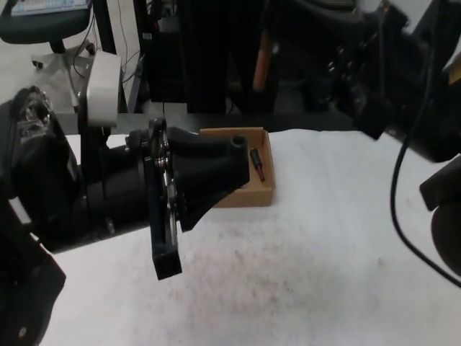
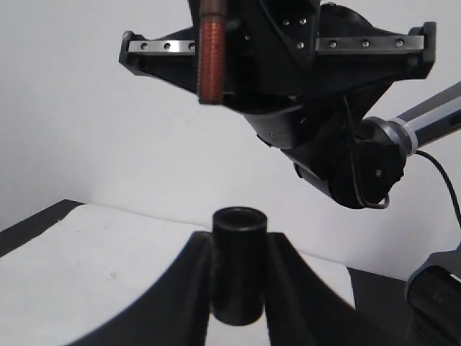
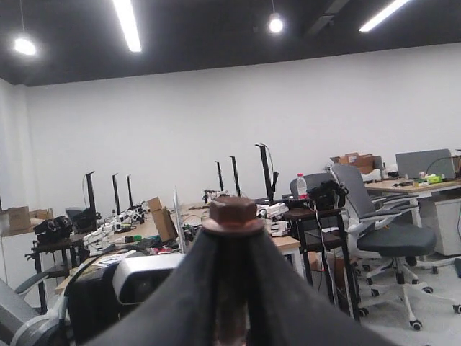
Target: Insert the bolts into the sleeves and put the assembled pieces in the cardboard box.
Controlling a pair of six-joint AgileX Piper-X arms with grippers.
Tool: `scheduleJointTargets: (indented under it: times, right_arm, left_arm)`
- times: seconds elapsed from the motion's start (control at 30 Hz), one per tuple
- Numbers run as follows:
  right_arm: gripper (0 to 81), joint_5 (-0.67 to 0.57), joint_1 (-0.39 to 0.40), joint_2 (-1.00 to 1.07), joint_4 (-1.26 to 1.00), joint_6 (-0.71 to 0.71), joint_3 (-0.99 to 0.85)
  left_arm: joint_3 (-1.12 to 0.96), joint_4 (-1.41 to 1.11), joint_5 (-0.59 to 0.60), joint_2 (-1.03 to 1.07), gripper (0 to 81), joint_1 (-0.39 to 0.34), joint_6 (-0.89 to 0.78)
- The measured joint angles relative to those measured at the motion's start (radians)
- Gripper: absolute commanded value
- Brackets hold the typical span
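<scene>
My left gripper (image 2: 239, 249) is shut on a black sleeve (image 2: 239, 288), holding it upright with its open mouth facing up. In the high view this gripper (image 1: 232, 153) hovers by the cardboard box (image 1: 241, 196) at the back of the bench. A dark assembled piece (image 1: 257, 165) lies inside the box. My right gripper (image 2: 225, 20) hangs above the sleeve, shut on a copper bolt (image 2: 212, 54) whose threaded end points down. There is a clear gap between them, and the bolt sits a little to one side of the sleeve's mouth. The bolt's hex head (image 3: 233, 212) shows between the right fingers.
A white cloth (image 1: 324, 274) covers the bench. A black cable (image 1: 398, 209) hangs over its right side from the dark arm at the upper right. The left arm's bulky body (image 1: 86, 187) covers the bench's left part.
</scene>
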Motion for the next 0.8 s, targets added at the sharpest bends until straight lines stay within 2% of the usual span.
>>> scheduleJointTargets:
  times: [0.17, 0.4, 0.8]
  right_arm:
    - [0.8, 0.013, 0.052, 0.001, 0.015, -0.014, 0.000]
    - [0.8, 0.003, 0.055, 0.001, 0.016, -0.018, 0.000]
    - [0.8, -0.090, 0.055, 0.001, 0.020, -0.021, 0.004]
  left_arm:
    - [0.004, 0.000, 0.035, 0.000, 0.3, 0.000, -0.023]
    - [0.003, -0.002, 0.042, 0.000, 0.3, 0.000, -0.025]
    - [0.003, -0.043, 0.035, 0.000, 0.3, 0.000, -0.039]
